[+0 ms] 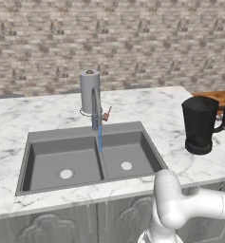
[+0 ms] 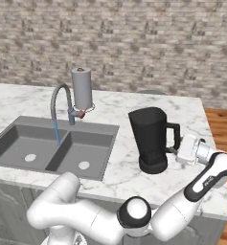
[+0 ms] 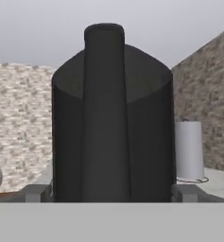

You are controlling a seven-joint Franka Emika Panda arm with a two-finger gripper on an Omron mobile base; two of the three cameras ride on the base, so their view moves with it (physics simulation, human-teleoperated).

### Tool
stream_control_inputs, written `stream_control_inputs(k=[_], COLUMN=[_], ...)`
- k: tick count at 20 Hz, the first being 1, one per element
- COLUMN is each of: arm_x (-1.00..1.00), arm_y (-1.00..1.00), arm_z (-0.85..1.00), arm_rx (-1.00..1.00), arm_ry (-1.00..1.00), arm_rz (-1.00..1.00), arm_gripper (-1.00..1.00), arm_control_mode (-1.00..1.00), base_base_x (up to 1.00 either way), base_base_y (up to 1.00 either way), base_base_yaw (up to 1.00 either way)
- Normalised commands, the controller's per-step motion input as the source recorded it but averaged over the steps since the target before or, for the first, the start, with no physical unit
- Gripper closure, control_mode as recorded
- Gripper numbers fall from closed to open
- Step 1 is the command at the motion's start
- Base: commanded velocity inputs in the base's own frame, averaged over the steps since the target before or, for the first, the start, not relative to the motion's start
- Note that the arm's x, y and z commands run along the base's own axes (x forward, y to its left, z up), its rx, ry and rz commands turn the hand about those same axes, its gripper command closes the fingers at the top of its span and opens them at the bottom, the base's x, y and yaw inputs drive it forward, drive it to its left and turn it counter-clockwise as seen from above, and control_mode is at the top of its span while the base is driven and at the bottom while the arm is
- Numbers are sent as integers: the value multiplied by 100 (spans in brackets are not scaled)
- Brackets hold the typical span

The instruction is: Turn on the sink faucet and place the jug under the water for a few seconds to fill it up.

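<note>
Your gripper is spread as wide as it goes, jaws straddling the handle of the jug, not clamped on it. One jug, standing upright on the counter right of the sink, near the front edge. One faucet, water running into the left of two basins. One paper-towel roll behind.

White arm folded low and reaching rightward, hand level, its jaws spread wide apart.
</note>
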Motion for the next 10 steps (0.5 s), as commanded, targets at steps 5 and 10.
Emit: stream_control_inputs(k=[5, 10], arm_x=[-17, -9], arm_y=[17, 4], arm_z=[0, 0], arm_rx=[-7, -3], arm_ry=[0, 0], arm_rz=[0, 0], arm_gripper=[100, 100], arm_control_mode=[-100, -100], base_base_x=[0, 0], base_base_y=[0, 0], base_base_yaw=[0, 0])
